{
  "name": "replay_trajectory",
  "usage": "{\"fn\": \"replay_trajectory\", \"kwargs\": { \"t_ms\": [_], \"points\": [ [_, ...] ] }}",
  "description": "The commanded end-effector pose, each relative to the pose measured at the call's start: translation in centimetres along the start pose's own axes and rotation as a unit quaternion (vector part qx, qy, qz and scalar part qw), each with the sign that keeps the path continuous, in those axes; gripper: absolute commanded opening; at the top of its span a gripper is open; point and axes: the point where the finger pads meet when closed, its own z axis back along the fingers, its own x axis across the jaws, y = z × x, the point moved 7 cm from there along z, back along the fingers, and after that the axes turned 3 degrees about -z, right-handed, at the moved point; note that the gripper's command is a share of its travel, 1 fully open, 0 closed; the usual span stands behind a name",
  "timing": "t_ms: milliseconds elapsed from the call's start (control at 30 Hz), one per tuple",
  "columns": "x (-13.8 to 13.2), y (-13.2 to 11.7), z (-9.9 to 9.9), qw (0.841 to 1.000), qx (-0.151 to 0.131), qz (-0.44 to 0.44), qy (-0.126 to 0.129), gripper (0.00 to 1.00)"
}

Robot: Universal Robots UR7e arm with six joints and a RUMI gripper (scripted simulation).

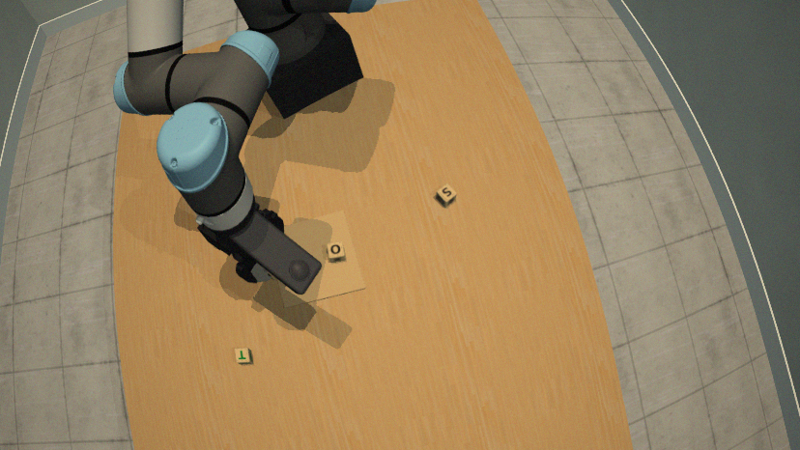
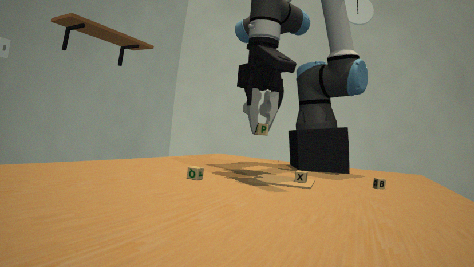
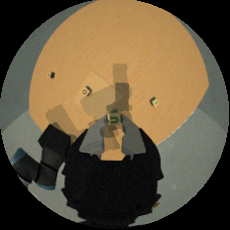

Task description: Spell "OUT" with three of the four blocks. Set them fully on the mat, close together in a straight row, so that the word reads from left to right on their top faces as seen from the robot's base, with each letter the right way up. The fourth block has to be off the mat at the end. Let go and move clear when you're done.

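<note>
The gripper is shut on the U block, held well above the table; a green U shows on its top in the wrist view. The top view hides this block behind the arm. The O block sits on the mat, near its right edge in the top view. The T block lies off the mat, its T upside down in the top view. The S block lies off the mat, turned askew.
The robot's black base block stands at the back of the wooden table. A wall shelf hangs at the left in the exterior view. The arm's shadow falls over part of the mat.
</note>
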Motion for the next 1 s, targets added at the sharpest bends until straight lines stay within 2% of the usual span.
{"fn": "replay_trajectory", "kwargs": {
  "t_ms": [0, 167, 233, 433, 733, 800, 967],
  "points": [
    [-0.2, 0.3, 0.0, 0.998, -0.003, -0.069, -0.001, 0.05],
    [-0.5, 0.5, 0.1, 0.991, -0.002, -0.137, -0.002, 0.05],
    [-0.5, 0.5, 0.1, 0.991, -0.002, -0.137, -0.002, 0.05],
    [-0.8, 0.8, 0.1, 0.973, -0.002, -0.231, -0.002, 0.05],
    [-1.3, 1.0, 0.1, 0.937, -0.002, -0.349, -0.002, 0.05],
    [-1.3, 1.0, 0.1, 0.937, -0.002, -0.349, -0.002, 0.05],
    [-1.7, 1.1, 0.1, 0.906, -0.002, -0.424, -0.003, 0.05]
  ]
}}
